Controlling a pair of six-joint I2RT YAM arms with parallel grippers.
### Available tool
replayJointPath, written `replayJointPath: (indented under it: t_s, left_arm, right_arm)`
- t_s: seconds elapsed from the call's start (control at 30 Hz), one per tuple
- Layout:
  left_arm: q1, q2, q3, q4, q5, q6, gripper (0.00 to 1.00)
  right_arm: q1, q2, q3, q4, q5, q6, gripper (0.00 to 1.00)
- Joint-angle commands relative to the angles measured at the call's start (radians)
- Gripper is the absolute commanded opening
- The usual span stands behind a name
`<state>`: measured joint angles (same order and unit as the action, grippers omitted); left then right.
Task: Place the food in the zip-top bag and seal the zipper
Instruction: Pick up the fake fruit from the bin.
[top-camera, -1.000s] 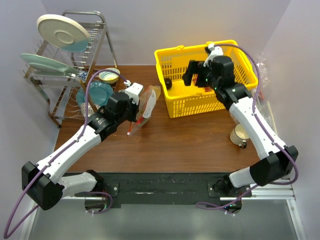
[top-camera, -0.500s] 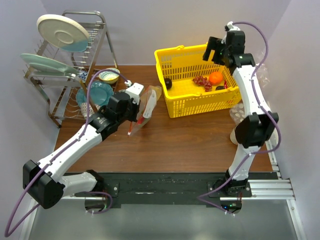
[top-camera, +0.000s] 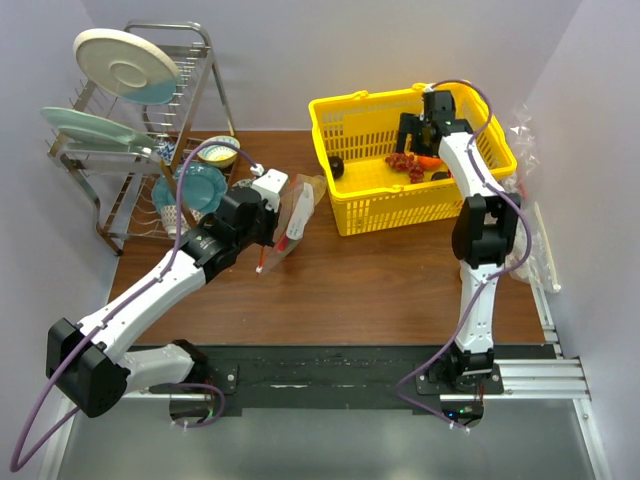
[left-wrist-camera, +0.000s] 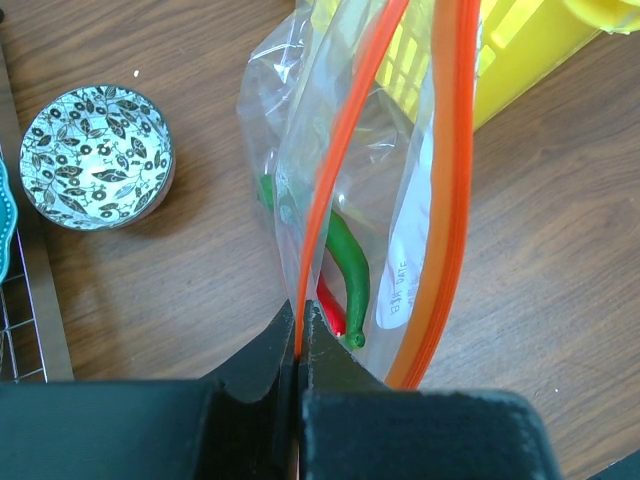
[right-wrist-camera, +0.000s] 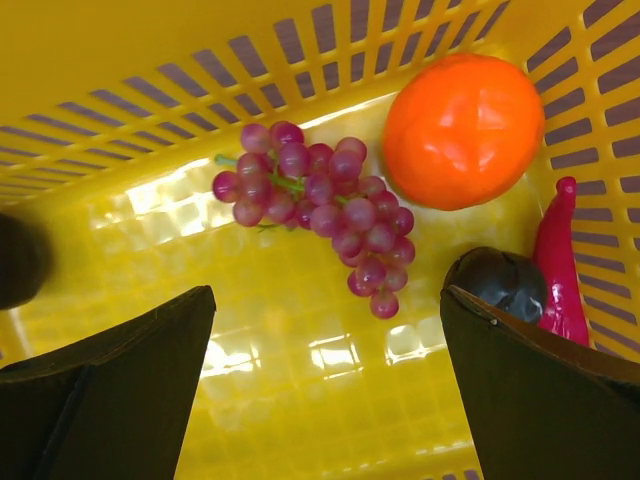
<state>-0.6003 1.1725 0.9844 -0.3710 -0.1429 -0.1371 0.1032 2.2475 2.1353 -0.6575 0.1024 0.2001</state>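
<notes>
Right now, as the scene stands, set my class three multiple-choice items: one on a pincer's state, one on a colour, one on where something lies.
1. The left pincer is:
A. wide open
B. shut on the zip-top bag at its zipper
C. shut on nothing

2. The zipper's colour is:
A. blue
B. white
C. red-orange

3. The bunch of grapes lies:
A. in the yellow basket
B. in the zip-top bag
C. in the left pincer

Answers:
1 B, since the left wrist view shows its fingers closed on the strip at the bag's mouth.
2 C, since the strip along the mouth shows red-orange.
3 A, since the right wrist view shows it on the basket floor beside the orange.
</notes>
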Motion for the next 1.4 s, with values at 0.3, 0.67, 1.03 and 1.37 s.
replayJointPath:
  t_s: [0.3, 0.67, 1.03, 1.37]
  left_arm:
    - [0.008, 0.006, -0.001, 0.047, -0.026, 0.014, 0.0]
    - [0.007, 0.01, 0.002, 0.044, -0.029, 0.016, 0.0]
    - [0.008, 0.01, 0.002, 0.037, -0.032, 0.016, 0.0]
    - [0.008, -0.001, 0.0, 0.034, -0.032, 0.014, 0.0]
  right_arm:
    - [-0.005, 0.245, 0.23, 0.03, 0.108, -0.045, 0.99]
    - [-0.005, 0.337, 0.235, -0.017, 0.013, -0.024, 0.66]
    - [-0.002, -0.02, 0.021, 0.131, -0.144, 0.064, 0.22]
    - [-0.002, -0.195, 0.012, 0.15, -0.349, 0.186, 0.16]
